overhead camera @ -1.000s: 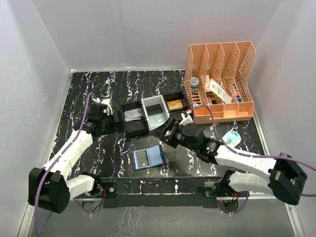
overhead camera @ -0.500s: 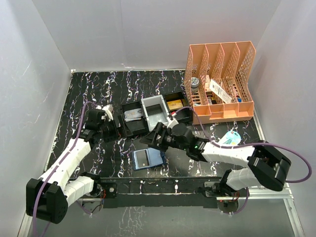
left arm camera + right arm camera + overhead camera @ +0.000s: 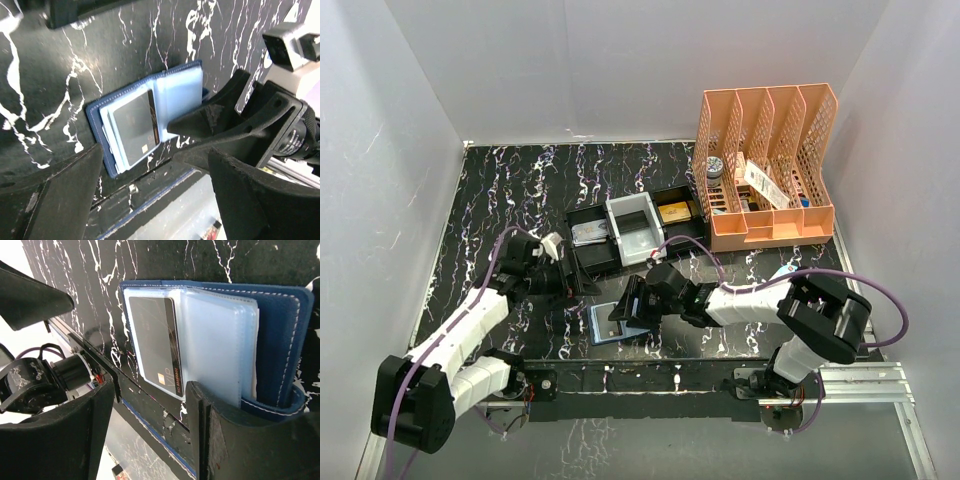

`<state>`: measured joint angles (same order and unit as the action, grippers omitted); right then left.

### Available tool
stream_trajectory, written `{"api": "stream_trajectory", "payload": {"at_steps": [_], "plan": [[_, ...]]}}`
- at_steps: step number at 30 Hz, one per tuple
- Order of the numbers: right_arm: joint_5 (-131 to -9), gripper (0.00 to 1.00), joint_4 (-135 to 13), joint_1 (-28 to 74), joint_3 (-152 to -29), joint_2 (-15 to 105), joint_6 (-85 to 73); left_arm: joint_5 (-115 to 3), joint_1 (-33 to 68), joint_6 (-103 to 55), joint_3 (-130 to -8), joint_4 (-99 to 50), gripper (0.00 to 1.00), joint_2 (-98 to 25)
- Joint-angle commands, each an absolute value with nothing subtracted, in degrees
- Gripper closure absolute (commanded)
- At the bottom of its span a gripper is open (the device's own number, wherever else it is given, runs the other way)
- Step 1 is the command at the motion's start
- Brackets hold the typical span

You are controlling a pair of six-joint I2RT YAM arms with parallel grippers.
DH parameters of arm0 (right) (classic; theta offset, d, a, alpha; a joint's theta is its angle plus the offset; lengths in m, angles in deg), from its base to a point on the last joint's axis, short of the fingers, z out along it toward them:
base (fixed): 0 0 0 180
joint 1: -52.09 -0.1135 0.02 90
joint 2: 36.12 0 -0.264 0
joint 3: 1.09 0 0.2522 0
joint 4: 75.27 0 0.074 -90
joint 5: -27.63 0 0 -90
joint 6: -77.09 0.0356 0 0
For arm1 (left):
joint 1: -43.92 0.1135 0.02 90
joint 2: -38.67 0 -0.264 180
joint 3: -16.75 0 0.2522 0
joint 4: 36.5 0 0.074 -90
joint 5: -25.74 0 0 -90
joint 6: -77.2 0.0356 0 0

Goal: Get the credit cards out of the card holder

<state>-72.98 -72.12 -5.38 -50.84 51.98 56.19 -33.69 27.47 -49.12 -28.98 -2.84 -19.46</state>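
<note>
The navy card holder [image 3: 620,323] lies open on the table near the front edge, its pale blue sleeves [image 3: 215,340] showing. A grey credit card [image 3: 155,340] sits in its left sleeve, also seen as the card [image 3: 135,127] in the left wrist view. My right gripper [image 3: 628,305] is low over the holder and open. One finger [image 3: 240,440] rests on the holder's [image 3: 280,340] near edge and the other stands off over the front rail. My left gripper [image 3: 565,272] hovers open a little to the holder's [image 3: 145,125] left, holding nothing.
A black-and-white compartment tray [image 3: 620,262] stands behind the holder, with a grey card [image 3: 588,233] and a tan-gold block [image 3: 672,211] in it. An orange file organiser [image 3: 765,165] fills the back right. The front rail [image 3: 650,375] runs close to the holder.
My right arm has swung left and forward from the tray down onto the card holder, its jaws narrowing. My left gripper has moved right and forward, toward the holder.
</note>
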Motion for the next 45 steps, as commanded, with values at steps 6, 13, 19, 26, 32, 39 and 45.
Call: {"api": "stream_trajectory", "payload": {"at_steps": [6, 13, 19, 26, 32, 39, 45], "plan": [[-73.9, 0.51, -73.7, -5.0, -53.4, 53.3, 55.8, -30.8, 20.3, -52.6, -29.2, -4.4, 0.23, -21.8], [-73.2, 0.56, -73.6, -4.2, -51.8, 53.5, 55.6, -35.9, 14.9, -56.8, -28.7, -6.5, 0.29, -24.6], [-74.9, 0.63, -75.1, -3.6, -51.5, 55.4, 55.7, -40.1, 13.9, -58.2, -28.9, -3.9, 0.41, -25.9], [-73.9, 0.65, -73.5, -3.6, -52.1, 56.1, 55.9, -43.4, 12.9, -60.9, -29.4, -5.1, 0.50, -27.5], [-74.0, 0.69, -73.2, -3.5, -52.8, 56.3, 55.8, -44.8, 11.4, -60.9, -29.1, -3.8, 0.58, -28.6], [-75.1, 0.74, -74.0, -3.2, -53.3, 56.7, 55.9, -45.0, 11.3, -59.5, -27.1, -3.2, 0.62, -28.3], [-76.8, 0.75, -76.8, -3.2, -53.0, 57.1, 55.6, -43.8, 11.3, -58.2, -25.9, -4.1, 0.70, -30.4]]}}
